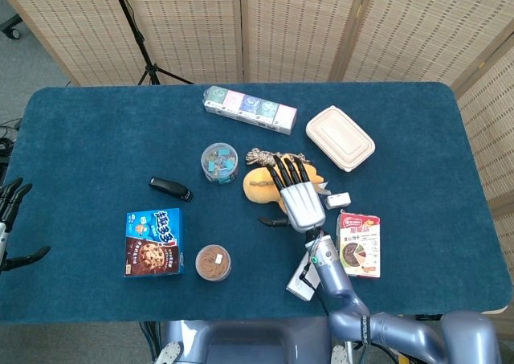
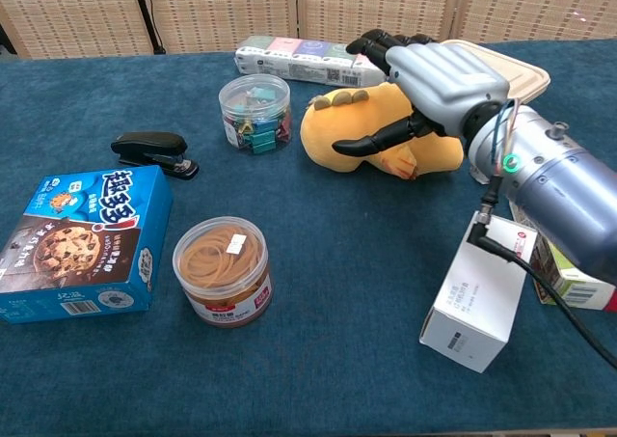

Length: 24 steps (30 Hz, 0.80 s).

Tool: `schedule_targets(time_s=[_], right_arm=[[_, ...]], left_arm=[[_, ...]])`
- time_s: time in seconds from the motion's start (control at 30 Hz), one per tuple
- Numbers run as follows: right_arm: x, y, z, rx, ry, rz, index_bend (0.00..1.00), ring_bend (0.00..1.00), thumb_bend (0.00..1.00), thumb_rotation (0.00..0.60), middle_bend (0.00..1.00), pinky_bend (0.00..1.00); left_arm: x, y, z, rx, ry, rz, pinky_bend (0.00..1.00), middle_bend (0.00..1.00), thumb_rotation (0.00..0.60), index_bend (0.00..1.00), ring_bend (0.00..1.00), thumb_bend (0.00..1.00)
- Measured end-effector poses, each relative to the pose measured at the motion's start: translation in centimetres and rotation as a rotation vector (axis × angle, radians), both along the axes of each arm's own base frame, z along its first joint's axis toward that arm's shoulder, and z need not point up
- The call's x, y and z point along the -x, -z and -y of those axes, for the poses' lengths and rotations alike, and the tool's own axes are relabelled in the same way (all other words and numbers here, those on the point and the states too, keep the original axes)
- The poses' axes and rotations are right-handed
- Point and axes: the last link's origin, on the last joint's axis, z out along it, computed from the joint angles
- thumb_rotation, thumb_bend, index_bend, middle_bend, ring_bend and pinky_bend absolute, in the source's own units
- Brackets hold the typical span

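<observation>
The blue surface point(image 1: 96, 131) carries the yellow plush toy point(image 2: 352, 133) near its centre, long axis running nine to three o'clock. The right hand point(image 1: 299, 202) hovers over it, fingers point(image 1: 283, 171) spread and holding nothing, pointing toward twelve o'clock. The left hand point(image 1: 10, 219) idles open at far nine. A white box point(image 2: 482, 287) lies at five o'clock, the clip jar point(image 2: 254, 112) at ten.

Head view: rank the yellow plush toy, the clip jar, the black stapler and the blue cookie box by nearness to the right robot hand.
1. Yellow plush toy, directly under the right robot hand.
2. Clip jar, up and to its left.
3. Black stapler, further left.
4. Blue cookie box, far left, toward the near edge.
</observation>
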Motion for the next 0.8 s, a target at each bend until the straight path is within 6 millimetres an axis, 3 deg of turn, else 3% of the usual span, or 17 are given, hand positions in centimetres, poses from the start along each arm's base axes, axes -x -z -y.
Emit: schedule_targets(time_s=[0.4, 0.8], right_arm=[[-0.7, 3.1, 2.0, 0.002, 0.036, -0.042, 0.00, 0.00, 0.00, 0.239, 0.00, 0.00], [2.3, 3.8, 3.1, 0.022, 0.116, -0.049, 0.00, 0.00, 0.00, 0.240, 0.00, 0.00]], left_arm=[[0.1, 0.1, -0.2, 0.004, -0.011, -0.003, 0.00, 0.00, 0.600, 0.00, 0.00, 0.00], [0.1, 0.1, -0.1, 0.001, -0.013, -0.004, 0.00, 0.00, 0.600, 0.00, 0.00, 0.00]])
